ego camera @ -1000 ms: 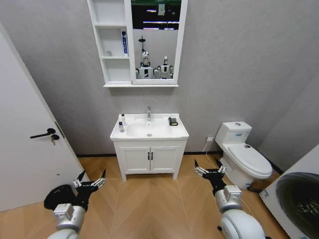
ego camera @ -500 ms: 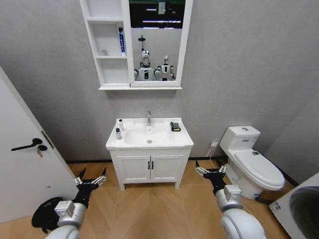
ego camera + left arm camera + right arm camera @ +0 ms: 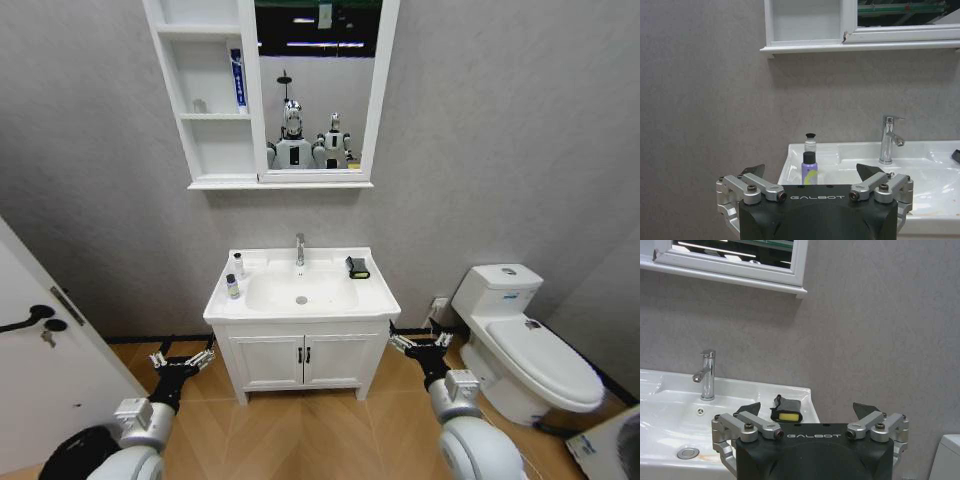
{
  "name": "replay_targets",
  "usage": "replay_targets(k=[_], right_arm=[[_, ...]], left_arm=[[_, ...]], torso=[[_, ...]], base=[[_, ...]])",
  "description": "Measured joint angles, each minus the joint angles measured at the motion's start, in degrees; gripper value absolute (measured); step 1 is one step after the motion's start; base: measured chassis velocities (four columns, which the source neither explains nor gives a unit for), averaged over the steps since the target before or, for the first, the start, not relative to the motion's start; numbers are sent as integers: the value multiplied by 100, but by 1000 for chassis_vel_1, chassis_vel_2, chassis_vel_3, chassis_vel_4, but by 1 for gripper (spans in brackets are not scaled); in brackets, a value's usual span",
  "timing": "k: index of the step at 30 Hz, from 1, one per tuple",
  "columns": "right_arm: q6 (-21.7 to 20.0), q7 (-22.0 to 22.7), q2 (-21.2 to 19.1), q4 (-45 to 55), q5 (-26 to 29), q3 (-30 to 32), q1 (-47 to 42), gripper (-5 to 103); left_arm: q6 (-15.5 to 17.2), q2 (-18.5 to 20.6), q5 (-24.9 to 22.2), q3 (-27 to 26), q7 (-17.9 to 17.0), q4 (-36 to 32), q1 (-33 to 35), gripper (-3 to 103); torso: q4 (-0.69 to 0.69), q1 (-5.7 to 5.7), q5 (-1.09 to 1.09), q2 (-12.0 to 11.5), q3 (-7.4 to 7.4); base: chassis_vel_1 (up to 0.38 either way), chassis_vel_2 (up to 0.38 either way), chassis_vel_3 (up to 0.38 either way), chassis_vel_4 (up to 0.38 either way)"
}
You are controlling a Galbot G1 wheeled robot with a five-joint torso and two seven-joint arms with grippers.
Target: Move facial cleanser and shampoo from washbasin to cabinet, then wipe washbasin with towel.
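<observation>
Both grippers, left (image 3: pixel 181 361) and right (image 3: pixel 420 345), hang wide open and empty low before the washbasin (image 3: pixel 380 297), so the approach should probably end square to it. Two bottles (image 3: pixel 234 278) stand left of its tap (image 3: pixel 299 248), the towel (image 3: pixel 357 267) right. The cabinet (image 3: pixel 214 182) above holds a blue tube (image 3: pixel 238 78).

I see the white washbasin (image 3: pixel 375 290) with its chrome tap (image 3: pixel 299 249). Two small bottles (image 3: pixel 235 278) stand upright at its left rim, one purple-bodied. The black, yellow-edged towel (image 3: pixel 357 267) lies at the back right corner. Above hangs the white cabinet (image 3: pixel 172 110), mirror beside open shelves.
</observation>
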Motion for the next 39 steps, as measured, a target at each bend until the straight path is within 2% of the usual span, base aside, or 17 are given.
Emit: replay_targets(k=[2, 5, 11, 13, 17, 22, 28, 39], right_arm=[[9, -8, -8, -13, 5, 3, 16, 100], [12, -20, -15, -34, 6, 3, 30, 100], [58, -28, -12, -102, 7, -15, 46, 100], [132, 9, -10, -158, 54, -35, 91, 100], [139, 33, -27, -183, 104, -10, 151, 100], [85, 55, -155, -286, 221, 84, 333, 100], [-35, 92, -362, -514, 425, 155, 728, 100], [-33, 97, -386, -796, 476, 220, 874, 100]], left_arm=[[6, -6, 34, 23, -7, 1, -5, 100], [11, -30, 73, 61, -15, 0, -4, 100], [15, -71, 171, 163, -33, 61, -38, 100], [19, -62, 200, 225, -81, 161, -123, 100], [24, -24, 234, 304, -104, 322, -227, 100], [-32, -4, 239, 469, -103, 722, -469, 100], [-112, 82, 469, 726, -114, 1454, -984, 100], [-155, 237, 445, 1053, -261, 2687, -1989, 100]], torso=[[-3, 1, -6, 0, 0], [-1, 1, -1, -1, 0], [-2, 1, -5, -1, 0], [1, 2, 1, -1, 1], [1, 6, -4, -2, 1], [-4, 3, -5, -2, 1], [1, -4, -3, 1, -1], [-2, 2, -2, -1, 1]], base=[[-218, 203, 199, -210], [-230, 226, 220, -221], [-208, 215, 213, -201], [-206, 200, 196, -200], [-141, 169, 136, -107], [-50, 49, -17, -17], [50, -27, -49, 30], [0, 0, 0, 0]])
